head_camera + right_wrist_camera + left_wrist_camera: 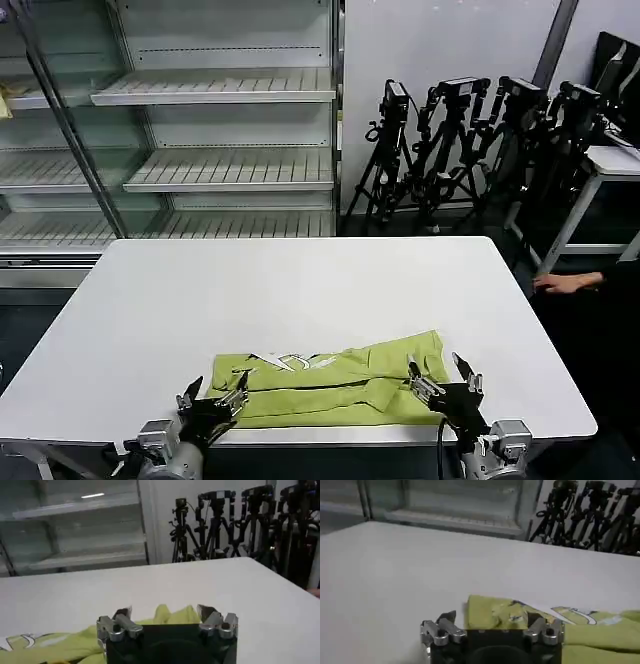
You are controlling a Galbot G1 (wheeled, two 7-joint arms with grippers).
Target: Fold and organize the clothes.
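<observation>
A lime yellow-green T-shirt [335,385] is laid flat on the white desk [300,290], folded into a long band along the near edge. A white-and-dark print is exposed toward its left end.

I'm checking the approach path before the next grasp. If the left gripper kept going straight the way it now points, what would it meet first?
Probably the T-shirt: the left gripper is half open at the table's near edge, one finger already over the shirt's left end. How far above the cloth it rides is unclear.

White table [300,280] under folded yellow-green T-shirt [330,385]
</observation>
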